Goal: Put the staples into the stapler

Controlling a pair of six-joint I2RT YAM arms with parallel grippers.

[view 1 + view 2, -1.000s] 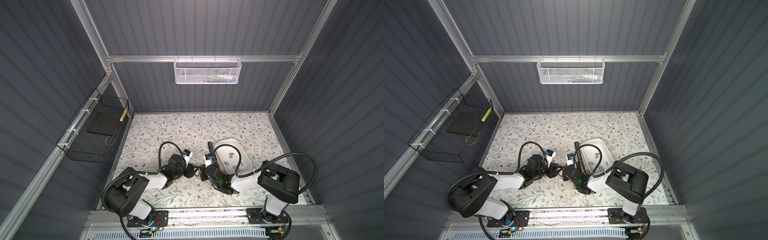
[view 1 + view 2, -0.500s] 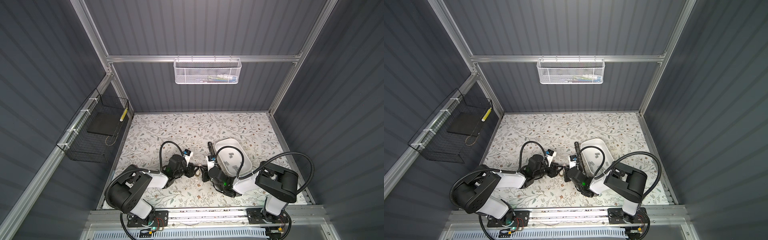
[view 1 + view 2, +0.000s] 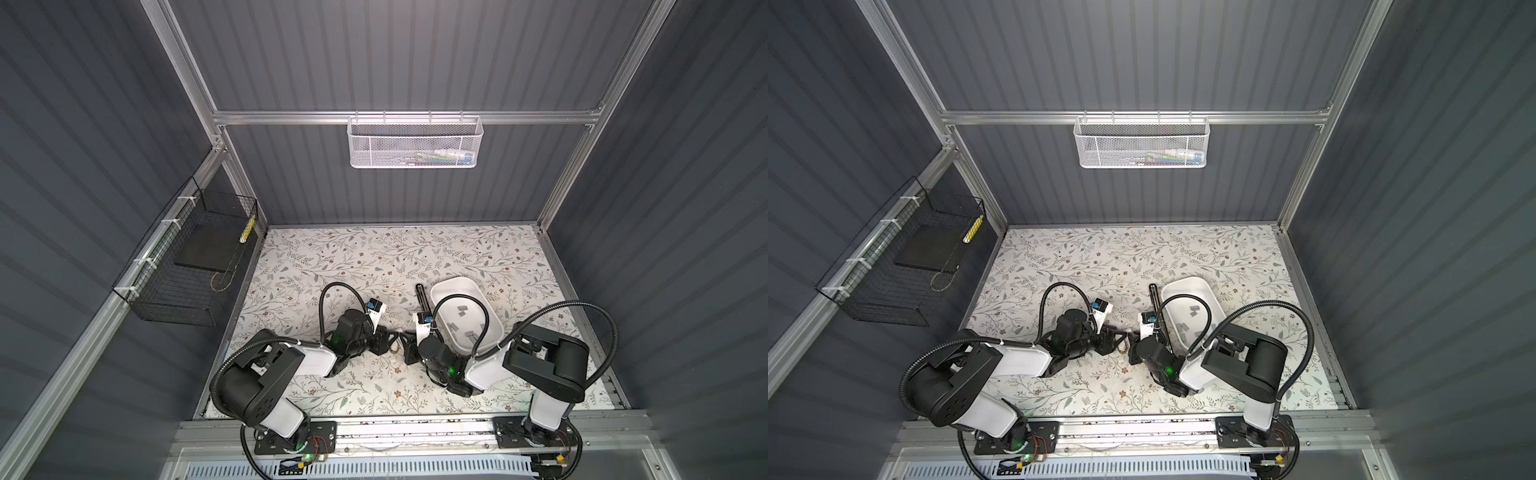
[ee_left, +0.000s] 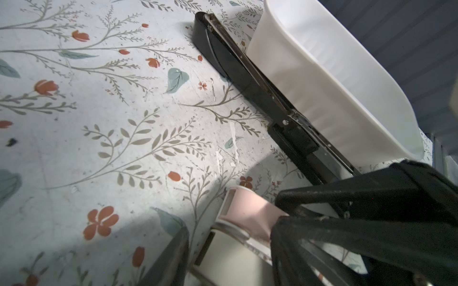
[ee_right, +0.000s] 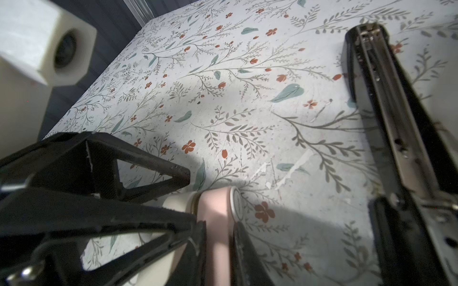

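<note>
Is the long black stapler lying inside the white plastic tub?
No, the long black stapler lies on the flowery tabletop beside the white plastic tub, not in it.

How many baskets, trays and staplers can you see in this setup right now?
Baskets: 2, white mesh and black wire
Trays: 1
Staplers: 1
Total: 4

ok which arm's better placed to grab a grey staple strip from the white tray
Right, probably: the white plastic tray of grey metal staple strips lies on its side, beside the open black stapler. But right gripper and left gripper both clamp a pink-and-white cylinder, so it must release first.
</note>
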